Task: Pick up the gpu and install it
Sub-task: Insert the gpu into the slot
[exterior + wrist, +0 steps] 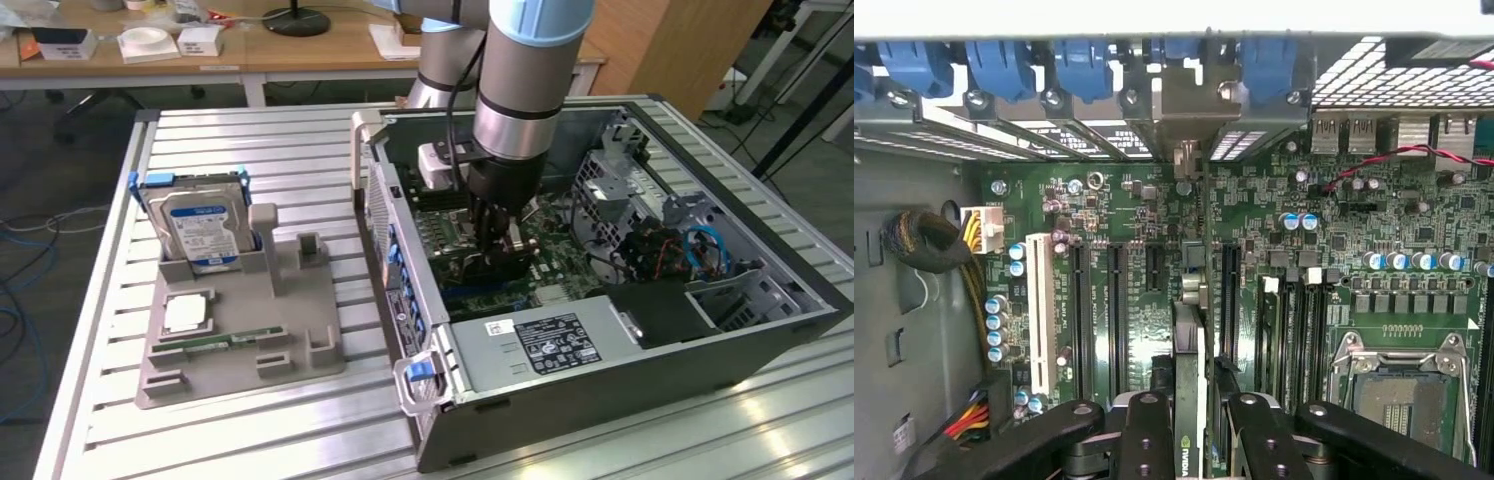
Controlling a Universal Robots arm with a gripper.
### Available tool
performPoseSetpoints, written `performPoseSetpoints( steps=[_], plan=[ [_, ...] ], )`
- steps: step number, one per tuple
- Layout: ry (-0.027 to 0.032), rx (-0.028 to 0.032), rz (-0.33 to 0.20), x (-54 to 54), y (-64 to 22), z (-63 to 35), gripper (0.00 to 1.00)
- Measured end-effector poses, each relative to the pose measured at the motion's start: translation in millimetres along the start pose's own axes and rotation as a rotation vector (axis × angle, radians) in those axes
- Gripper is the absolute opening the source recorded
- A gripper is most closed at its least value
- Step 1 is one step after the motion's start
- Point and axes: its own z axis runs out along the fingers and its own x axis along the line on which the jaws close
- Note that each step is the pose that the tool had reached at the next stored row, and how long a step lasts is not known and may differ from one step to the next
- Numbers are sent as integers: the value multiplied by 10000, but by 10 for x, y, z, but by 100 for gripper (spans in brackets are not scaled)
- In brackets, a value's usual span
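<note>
My gripper (495, 252) reaches down into the open computer case (747, 345), over the green motherboard (561, 250). It is shut on the gpu (478, 266), a thin dark card held on edge. In the wrist view the gpu (1190, 380) runs edge-on between the black fingers (1144, 430) of the gripper (1191, 425). It is lined up along the black expansion slots (1116, 300). Its pale metal bracket (1186, 110) stands at the case's rear wall among the blue slot latches (1079, 62). Whether the card's lower edge touches a slot is hidden.
On the exterior view's left, a grey fixture tray (247, 365) holds a silver hard drive (200, 228), a processor chip (184, 313) and a green RAM stick (220, 342). Inside the case are the power supply (547, 345), drive cages (641, 190), cables (701, 250) and the CPU socket (1409, 390).
</note>
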Motion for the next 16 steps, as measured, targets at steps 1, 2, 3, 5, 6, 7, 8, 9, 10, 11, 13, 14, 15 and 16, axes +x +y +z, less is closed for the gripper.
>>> performPoseSetpoints(
  steps=[1,2,3,5,6,7,8,9,10,11,13,14,15,16],
  plan=[
    [0,0,0,0,0,0,26],
    [0,0,0,0,0,0,26],
    [1,0,0,0,0,0,26],
    [0,0,-2,0,0,0,26],
    [1,-1,-2,1,0,0,26],
    [1,0,-2,1,0,0,26],
    [-1,0,-2,4,0,1,26],
    [0,0,-3,6,-1,2,26],
    [1,-3,-2,7,-5,2,26],
    [2,-5,0,7,-14,2,26],
    [5,-6,3,8,-39,2,26],
    [4,-2,-1,8,-51,3,26],
    [3,-1,-3,8,-53,4,26],
    [10,-1,-2,9,-53,4,26]
  ],
)
